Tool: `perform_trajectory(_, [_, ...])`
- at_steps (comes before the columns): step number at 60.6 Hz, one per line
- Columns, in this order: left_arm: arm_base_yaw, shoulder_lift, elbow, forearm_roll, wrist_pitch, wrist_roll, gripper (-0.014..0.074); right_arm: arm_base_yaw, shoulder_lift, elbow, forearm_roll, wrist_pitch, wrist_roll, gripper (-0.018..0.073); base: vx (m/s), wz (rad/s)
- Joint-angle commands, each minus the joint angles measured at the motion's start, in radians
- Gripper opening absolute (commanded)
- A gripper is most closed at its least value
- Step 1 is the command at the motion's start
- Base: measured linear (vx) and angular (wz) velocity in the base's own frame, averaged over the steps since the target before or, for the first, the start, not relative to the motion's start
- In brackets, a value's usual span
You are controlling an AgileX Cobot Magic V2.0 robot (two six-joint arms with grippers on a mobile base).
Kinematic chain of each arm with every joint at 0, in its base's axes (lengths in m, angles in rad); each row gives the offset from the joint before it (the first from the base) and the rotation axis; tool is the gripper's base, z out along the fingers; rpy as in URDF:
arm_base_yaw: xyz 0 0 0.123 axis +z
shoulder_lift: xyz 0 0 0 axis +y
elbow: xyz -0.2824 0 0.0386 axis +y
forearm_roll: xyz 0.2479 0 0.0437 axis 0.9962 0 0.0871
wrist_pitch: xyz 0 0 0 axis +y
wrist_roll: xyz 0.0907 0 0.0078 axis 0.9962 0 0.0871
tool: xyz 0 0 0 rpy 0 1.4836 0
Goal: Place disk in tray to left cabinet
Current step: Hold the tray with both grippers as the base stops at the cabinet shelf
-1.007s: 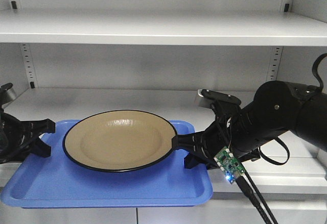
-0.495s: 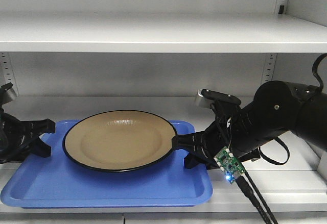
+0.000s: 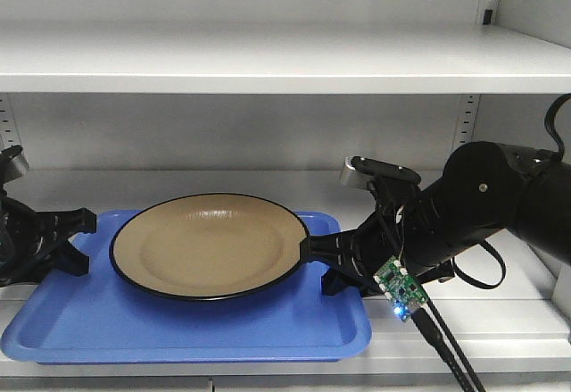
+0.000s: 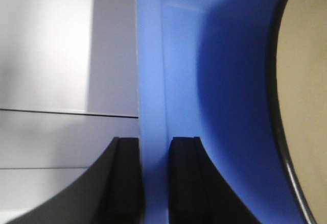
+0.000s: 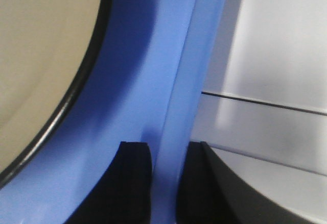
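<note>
The disk (image 3: 210, 246) is lying flat in the tray (image 3: 187, 325), filling most of it. The left gripper (image 3: 55, 242) is clamping the tray's rim at 9 o'clock — one finger (image 4: 186, 180) inside the rim, the other outside. The right gripper (image 3: 323, 265) is pinching the rim at 3 o'clock the same way, a finger (image 5: 134, 180) on each side. The tray is sitting level in front of the cabinet (image 3: 285, 53) — between two of its shelves, its near edge over the lower shelf's front lip.
</note>
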Motion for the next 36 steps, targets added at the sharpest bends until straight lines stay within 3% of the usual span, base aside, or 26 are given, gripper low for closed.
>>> perform_trajectory(1, [-0.022,-0.048,-0.043,-0.125,-0.053,-0.011,-0.0001,0.02,-0.056,-0.041,0.088,-0.081,-0.032,-0.0006,0.0,0.0])
perform_trajectory(17, [-0.022,-0.048,-0.043,-0.125,-0.058,-0.011,-0.0001,0.02,-0.056,-0.041,0.087,-0.089,-0.032,-0.0006,0.0,0.0])
perform_trajectory(36, [-0.022,-0.048,-0.043,-0.125,-0.152,-0.011,-0.0001,0.02,-0.056,-0.041,0.087,-0.134,-0.032,-0.0006,0.0,0.0])
